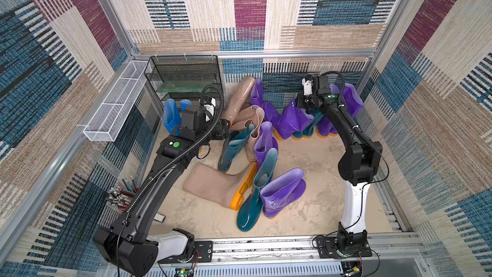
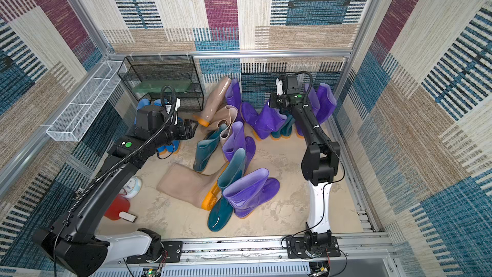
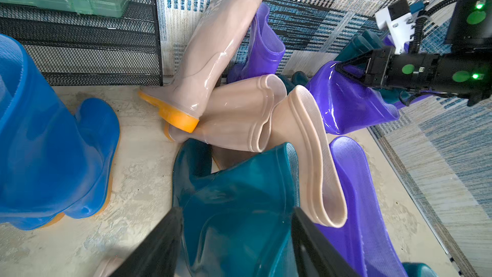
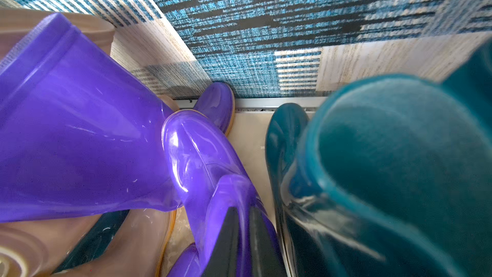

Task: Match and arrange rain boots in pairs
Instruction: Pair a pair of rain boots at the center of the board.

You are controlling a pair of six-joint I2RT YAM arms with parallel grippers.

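our right hand (image 4: 242, 209) is pressed together on the top edge of a purple boot (image 1: 291, 121), with the thin shaft wall pinched between its fingers (image 4: 229, 235). that boot hangs tilted near the back wall, orange sole downward. we cannot tell whether the sole touches the table (image 1: 319, 182). just behind it, more purple and teal boots stand in a row against the wall.

our left hand (image 3: 237, 209) is spread wide, in the air above and to the left of a teal boot (image 3: 239, 190). this boot leans in the heap of rain boots (image 1: 265, 174) at the middle of the table, close against a short tan one and a purple one.

at the front of the heap a lying tan boot (image 1: 213, 186) rests on its side, its orange sole against a tall teal one. a leaning tan boot (image 1: 241, 94) is propped on the back wall. two blue boots (image 1: 170, 114) stand upright side by side in front of the black mesh rack (image 1: 183, 75) in the left back corner, apart from the heap.
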